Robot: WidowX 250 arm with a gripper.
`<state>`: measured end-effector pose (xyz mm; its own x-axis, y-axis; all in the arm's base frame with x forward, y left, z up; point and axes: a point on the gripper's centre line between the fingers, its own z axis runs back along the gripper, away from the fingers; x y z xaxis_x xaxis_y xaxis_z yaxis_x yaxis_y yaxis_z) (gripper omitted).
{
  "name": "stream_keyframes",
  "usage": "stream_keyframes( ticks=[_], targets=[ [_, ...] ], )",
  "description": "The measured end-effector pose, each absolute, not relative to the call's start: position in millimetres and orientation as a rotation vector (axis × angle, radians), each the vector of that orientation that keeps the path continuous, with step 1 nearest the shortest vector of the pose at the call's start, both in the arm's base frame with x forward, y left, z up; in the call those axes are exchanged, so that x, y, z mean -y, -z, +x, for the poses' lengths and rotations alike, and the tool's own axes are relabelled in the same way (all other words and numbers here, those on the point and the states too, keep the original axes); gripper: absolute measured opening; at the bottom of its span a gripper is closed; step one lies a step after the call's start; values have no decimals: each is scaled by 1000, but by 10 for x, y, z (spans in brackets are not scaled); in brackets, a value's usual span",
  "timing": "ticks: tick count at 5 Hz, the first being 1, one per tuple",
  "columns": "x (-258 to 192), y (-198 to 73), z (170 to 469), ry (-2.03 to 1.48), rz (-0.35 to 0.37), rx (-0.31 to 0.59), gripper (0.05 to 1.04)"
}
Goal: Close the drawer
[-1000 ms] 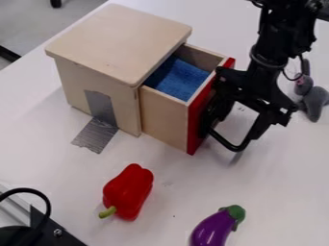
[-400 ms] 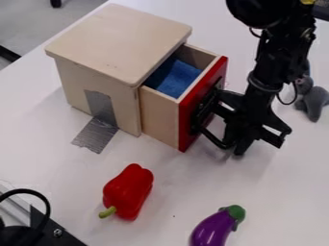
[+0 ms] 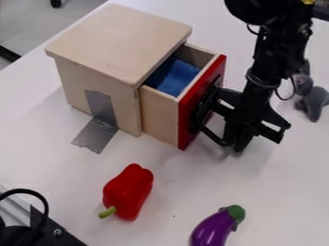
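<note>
the worktop (image 3: 186,180) has its far edge running slantwise across the upper left of the view, floor (image 3: 29,21) beyond it, and the wooden box (image 3: 119,41) sits near that edge. bare white surface lies between the box and the red pepper (image 3: 130,190), and more of it between the pepper and the purple eggplant (image 3: 212,230), which the bottom of the view cuts off. a grey stuffed toy (image 3: 313,102) lies near the right edge, just beside the black arm (image 3: 273,57), which comes in from the top right.

the drawer (image 3: 159,115) stands partly out of the box, a blue cloth (image 3: 179,77) inside it. its red front (image 3: 186,120) faces the end effector (image 3: 235,127), which hangs low to the right of it, its near side seemingly right up against that front. i can't tell from here whether the end effector is wide or narrow.

grey tape (image 3: 96,134) runs down the side of the box and onto the worktop. black equipment (image 3: 55,233) with a cable pokes in at the lower left.
</note>
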<state>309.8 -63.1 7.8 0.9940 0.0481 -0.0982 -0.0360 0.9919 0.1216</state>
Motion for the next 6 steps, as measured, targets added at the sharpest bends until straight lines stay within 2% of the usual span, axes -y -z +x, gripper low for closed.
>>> stream_keyframes(
  ticks=[3, 6],
  targets=[
    [153, -37, 3147, -190, 134, -168, 122],
    [-148, -26, 3005, -249, 139, -188, 123]
  ],
)
